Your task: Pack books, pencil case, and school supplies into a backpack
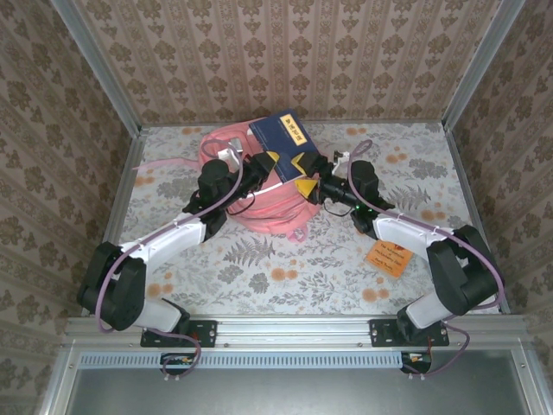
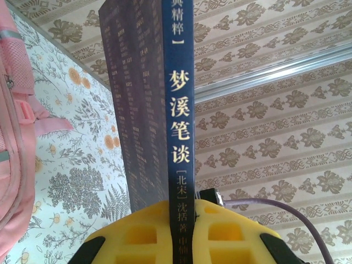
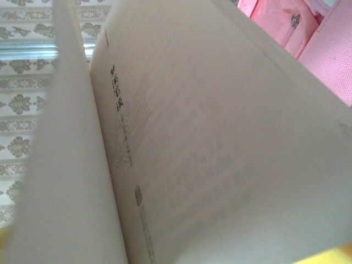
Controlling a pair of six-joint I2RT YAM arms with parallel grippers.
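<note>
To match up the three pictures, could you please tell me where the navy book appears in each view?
Top external: navy book stands over the pink backpack, upper centre.
Left wrist: its spine runs up the centre, backpack at left edge.
Right wrist: pale pages, apparently its own, up close; backpack top right.
Shared landmark: the backpack.

Top external looks down on the whole floral-patterned table (image 1: pixel 285 268); both wrist views sit close against a thin dark navy book (image 2: pixel 179 110); all three share the large pink fabric backpack (image 1: pixel 272 212)
</note>
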